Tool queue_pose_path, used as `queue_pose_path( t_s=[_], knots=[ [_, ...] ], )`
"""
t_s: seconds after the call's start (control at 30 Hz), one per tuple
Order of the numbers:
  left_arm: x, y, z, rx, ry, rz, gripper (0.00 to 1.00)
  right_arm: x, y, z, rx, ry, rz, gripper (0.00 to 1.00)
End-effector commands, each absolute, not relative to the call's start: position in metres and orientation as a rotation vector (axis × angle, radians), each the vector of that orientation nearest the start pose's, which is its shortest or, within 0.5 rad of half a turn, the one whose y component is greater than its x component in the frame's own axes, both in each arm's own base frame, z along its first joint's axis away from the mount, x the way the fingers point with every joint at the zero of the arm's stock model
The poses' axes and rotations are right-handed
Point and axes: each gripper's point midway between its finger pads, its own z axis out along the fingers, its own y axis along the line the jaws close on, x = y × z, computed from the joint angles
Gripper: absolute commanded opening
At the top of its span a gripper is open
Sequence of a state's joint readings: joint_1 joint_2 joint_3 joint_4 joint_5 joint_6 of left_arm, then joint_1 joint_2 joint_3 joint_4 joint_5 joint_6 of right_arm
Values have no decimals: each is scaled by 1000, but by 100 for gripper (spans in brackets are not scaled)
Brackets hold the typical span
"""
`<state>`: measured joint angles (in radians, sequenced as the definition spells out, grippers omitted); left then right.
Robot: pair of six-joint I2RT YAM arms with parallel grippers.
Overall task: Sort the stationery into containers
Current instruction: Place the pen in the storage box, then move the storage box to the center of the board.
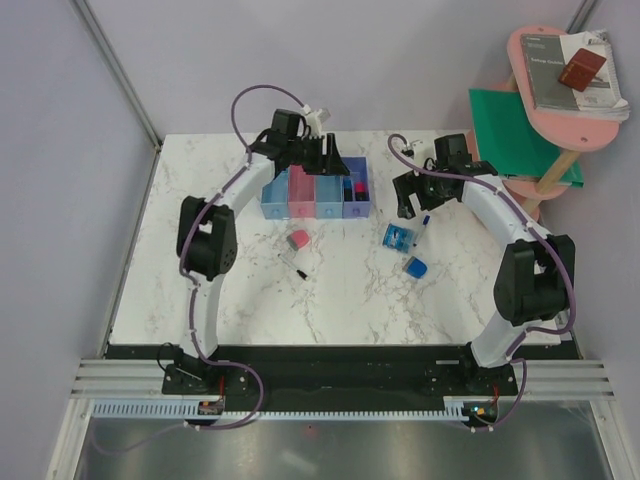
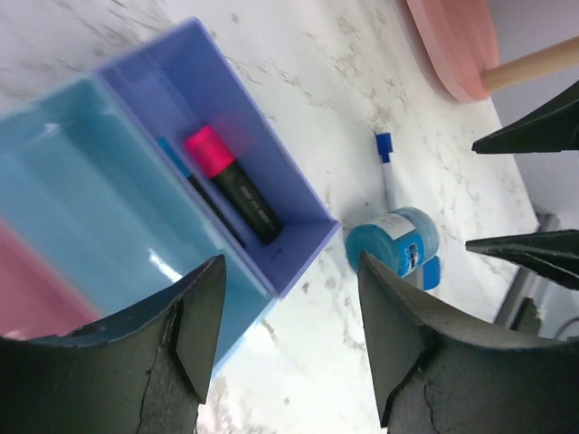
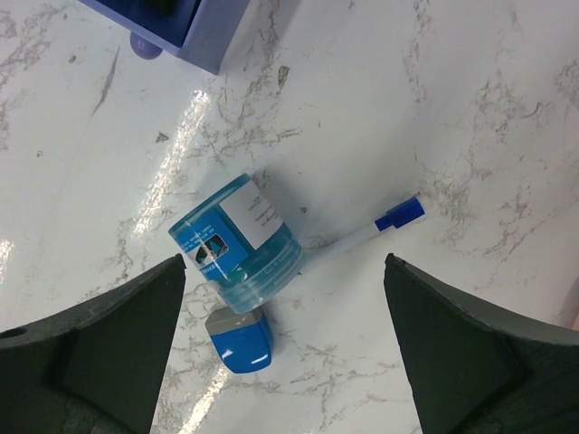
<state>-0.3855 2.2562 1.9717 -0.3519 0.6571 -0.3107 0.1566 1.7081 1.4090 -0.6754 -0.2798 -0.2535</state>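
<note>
Sorting is only beginning: pink-tipped marker (image 2: 233,181) is lying in the purple bin (image 2: 298,244). Eraser (image 1: 298,240), pen (image 1: 298,268), blue-capped marker (image 3: 371,231) and blue blocks (image 3: 237,242) are waiting on the tabletop (image 1: 350,290). Left gripper (image 2: 289,344) and right gripper (image 3: 285,353) are holding fingers apart, empty.

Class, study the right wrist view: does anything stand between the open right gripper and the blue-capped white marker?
Nothing visible covers the blue-capped white marker; the right gripper hangs open above it. The round blue tub lies against its uncapped end, so the capped half is the free part.
</note>
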Motion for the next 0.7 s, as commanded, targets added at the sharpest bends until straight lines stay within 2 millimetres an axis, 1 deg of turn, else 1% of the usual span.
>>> queue_pose_path(
  t_s=[0.0, 0.07, 0.1, 0.2, 0.27, 0.3, 0.33, 0.4, 0.43, 0.67],
  knots=[
    [502, -263, 220, 508, 2093, -817, 67, 415, 115, 162, -604, 2352, 388, 98],
    [508, -244, 213, 487, 2117, -749, 67, 415, 116, 164, -600, 2348, 393, 98],
    [510, -238, 210, 476, 2132, -722, 67, 415, 116, 165, -603, 2344, 394, 98],
    [516, -229, 196, 473, 2157, -672, 67, 412, 116, 172, -604, 2328, 392, 98],
    [519, -230, 189, 476, 2167, -673, 67, 409, 115, 174, -604, 2322, 387, 98],
    [521, -232, 179, 474, 2185, -678, 66, 408, 114, 174, -605, 2322, 384, 98],
    [524, -233, 179, 472, 2182, -683, 67, 407, 114, 174, -607, 2322, 381, 98],
    [526, -236, 171, 472, 2194, -700, 66, 403, 112, 174, -605, 2325, 374, 98],
    [530, -237, 164, 466, 2206, -710, 66, 402, 111, 174, -606, 2326, 364, 98],
    [536, -250, 139, 485, 2236, -724, 66, 397, 107, 173, -606, 2329, 341, 98]
  ],
)
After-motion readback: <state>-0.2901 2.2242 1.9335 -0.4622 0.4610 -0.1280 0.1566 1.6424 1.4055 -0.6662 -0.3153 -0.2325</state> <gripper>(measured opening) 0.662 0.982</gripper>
